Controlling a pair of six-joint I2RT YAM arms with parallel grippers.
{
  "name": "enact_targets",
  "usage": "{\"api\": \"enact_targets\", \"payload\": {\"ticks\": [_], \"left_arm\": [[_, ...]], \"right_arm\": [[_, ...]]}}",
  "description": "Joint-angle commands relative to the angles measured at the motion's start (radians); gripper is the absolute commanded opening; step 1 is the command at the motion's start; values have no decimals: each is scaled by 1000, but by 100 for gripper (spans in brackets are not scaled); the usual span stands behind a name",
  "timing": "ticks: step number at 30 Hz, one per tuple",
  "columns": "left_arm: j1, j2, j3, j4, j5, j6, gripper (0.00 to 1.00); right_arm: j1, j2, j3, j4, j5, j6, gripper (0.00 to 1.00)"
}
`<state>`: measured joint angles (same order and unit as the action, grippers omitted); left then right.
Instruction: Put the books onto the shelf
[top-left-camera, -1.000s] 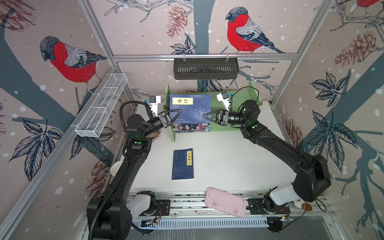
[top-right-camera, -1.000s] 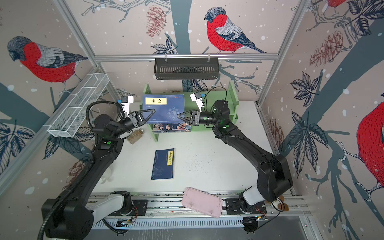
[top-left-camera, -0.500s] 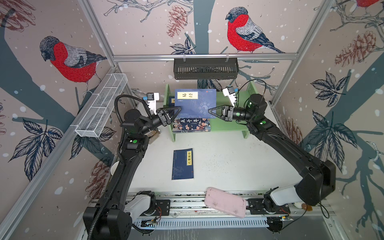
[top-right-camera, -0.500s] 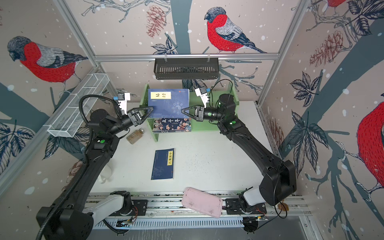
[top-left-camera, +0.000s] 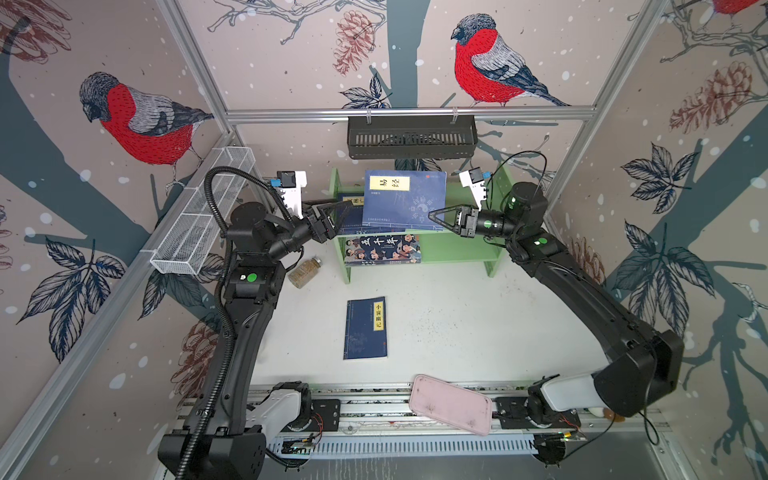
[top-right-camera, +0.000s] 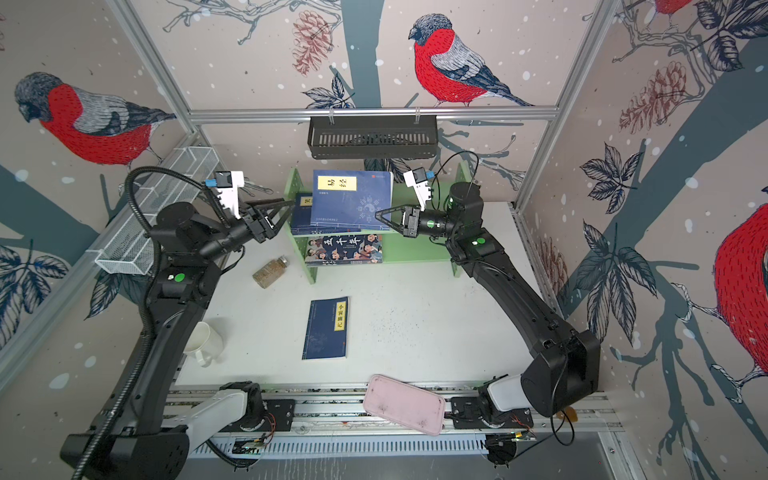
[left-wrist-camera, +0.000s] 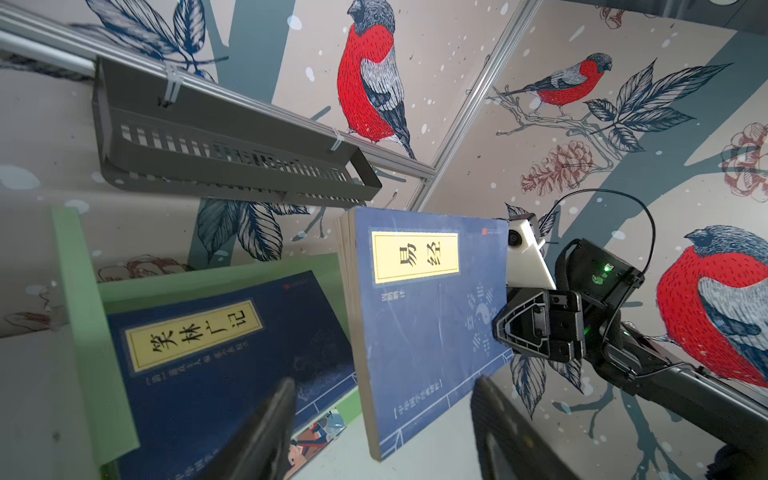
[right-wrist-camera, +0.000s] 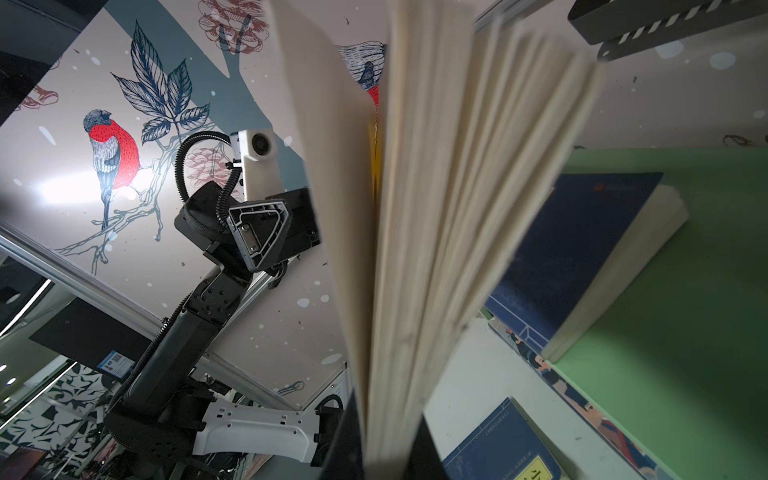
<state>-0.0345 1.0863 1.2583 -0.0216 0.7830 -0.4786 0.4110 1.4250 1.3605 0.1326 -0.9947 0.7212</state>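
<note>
- We have the right claw (top-left-camera: 432, 215) clenched on the book (top-left-camera: 405, 199) by its page edge, holding it upright so it can stand on the shelf (top-left-camera: 461, 249).
- Our left claw (top-left-camera: 337, 212) gapes empty; the book's spine sits just beyond its fingertips.
- A loose book (top-left-camera: 365, 328) lies on the table (top-left-camera: 457, 324), well below both.

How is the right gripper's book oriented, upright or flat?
Upright: the navy book stands on edge over the shelf's top tier, right gripper pinching it.
</note>
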Motion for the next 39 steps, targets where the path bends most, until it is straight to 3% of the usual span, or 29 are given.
{"api": "enact_targets", "payload": {"ticks": [1,6,33,39], "left_arm": [[8,7,67,-88,-42,106,68],[17,11,112,-127,-64,136,69],[16,-15,13,-36,-15,70,71],[17,-14,9,-28,-11,64,72]], "right_arm": [[-1,29,51,-51,2,-59,1],[-1,103,111,-83,-18,-49,1],[52,426,404,-207,-11,66,1],[66,448,449,-240,-18,60,7]]}}
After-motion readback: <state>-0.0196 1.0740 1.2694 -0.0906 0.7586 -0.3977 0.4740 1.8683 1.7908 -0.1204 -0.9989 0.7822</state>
